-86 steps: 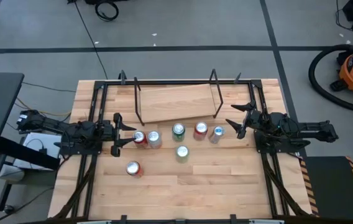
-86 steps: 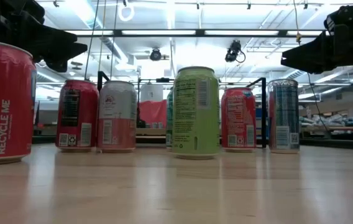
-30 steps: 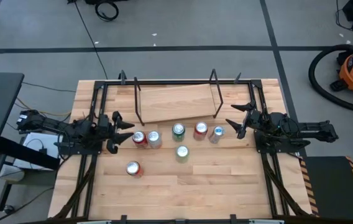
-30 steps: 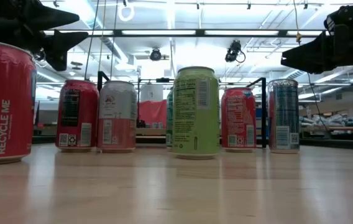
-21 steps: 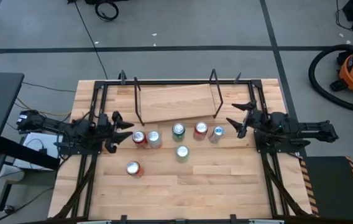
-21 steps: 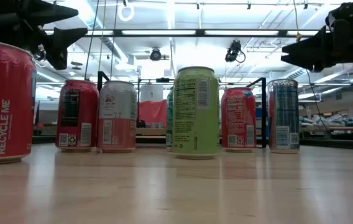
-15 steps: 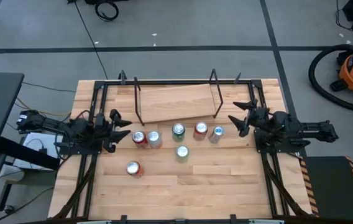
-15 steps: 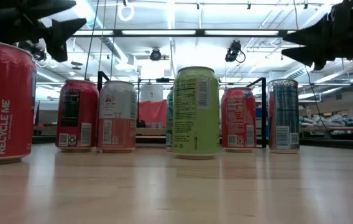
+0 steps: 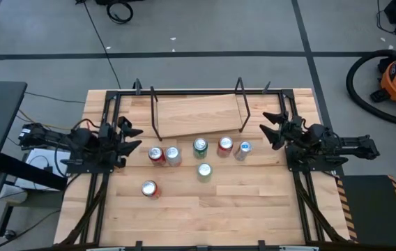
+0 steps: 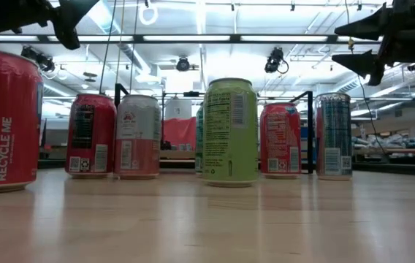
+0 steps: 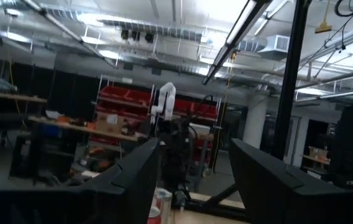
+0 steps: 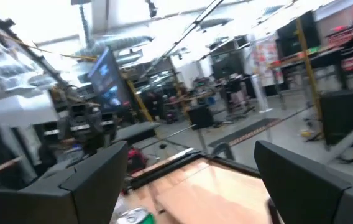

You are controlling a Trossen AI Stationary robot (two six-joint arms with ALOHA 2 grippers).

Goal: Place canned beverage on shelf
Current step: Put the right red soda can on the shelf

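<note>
Seven cans stand on the table [image 9: 184, 216] while the shelf [image 9: 196, 115], a light wood plank between black rod uprights at the table's 12 o'clock edge, carries nothing. Five cans form a rough row just in front of it: a red can [image 9: 156, 155] touching a pale can [image 9: 173, 155], a green-topped can [image 9: 199, 146], another red can [image 9: 224, 145] and a blue can [image 9: 243, 148]. A light-green can [image 9: 204, 170] stands alone toward 6 o'clock, and a third red can [image 9: 149, 188] sits farthest out, near 7 o'clock.

The left claw [image 9: 130, 136] hovers at 9 o'clock, fingers spread and holding nothing, near the red can at the row's left end. The right claw [image 9: 271, 129], at 3 o'clock, is likewise spread and empty, near the blue can.

Every can stands upright, long axis vertical, lids up; the shelf's long axis runs from 9 to 3 o'clock.

No can appears picked yet, so the step in hand looks like choosing and approaching one. A sound approach would take an end can, drop the spread fingers either side of its body, and grip mid-height to keep it vertical. The touching red and pale cans leave little finger room; nudging a neighbour could topple it.
</note>
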